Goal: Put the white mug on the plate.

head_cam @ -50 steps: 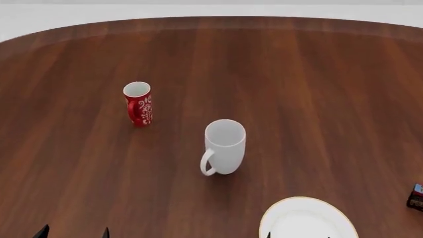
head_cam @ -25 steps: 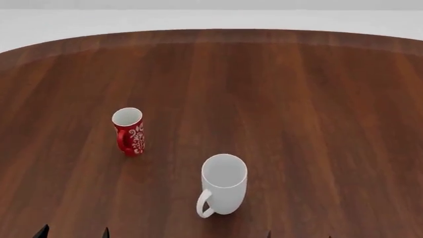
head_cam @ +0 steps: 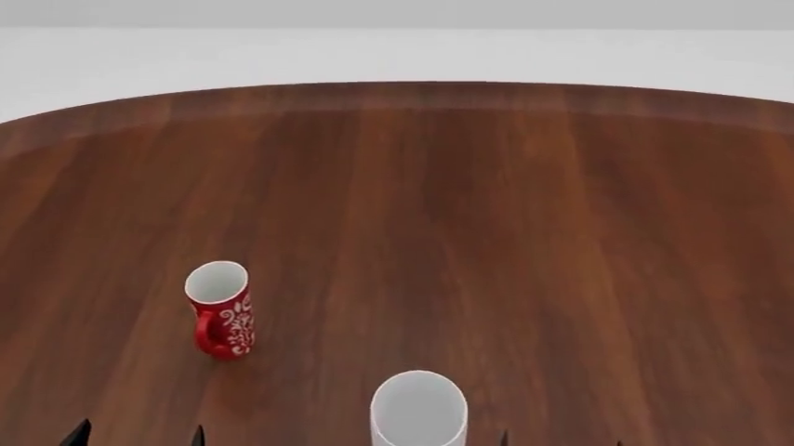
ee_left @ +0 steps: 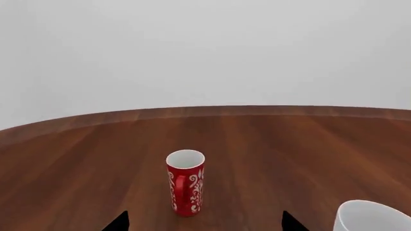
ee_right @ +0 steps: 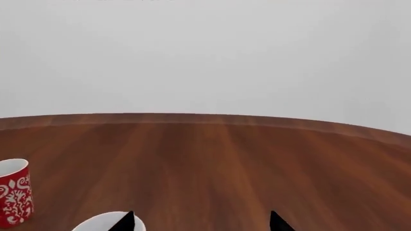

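Note:
The white mug [head_cam: 419, 413] stands upright at the near edge of the head view, cut off at the bottom; its rim also shows in the left wrist view [ee_left: 374, 217] and the right wrist view [ee_right: 103, 224]. The plate is out of view. My left gripper [head_cam: 137, 435] shows only two dark fingertips set wide apart at the lower left, open and empty. My right gripper [head_cam: 561, 439] shows only its fingertips, spread wide, open and empty, just right of the white mug.
A smaller red mug with a white floral pattern [head_cam: 221, 311] stands upright left of the white mug, also in the left wrist view [ee_left: 186, 182] and the right wrist view [ee_right: 13, 192]. The round wooden table [head_cam: 496, 232] stretches ahead to a curved far edge.
I have moved forward: both mugs have slid down the picture, the plate has dropped out of view, and more of the far table edge shows. The gripper tips stay put.

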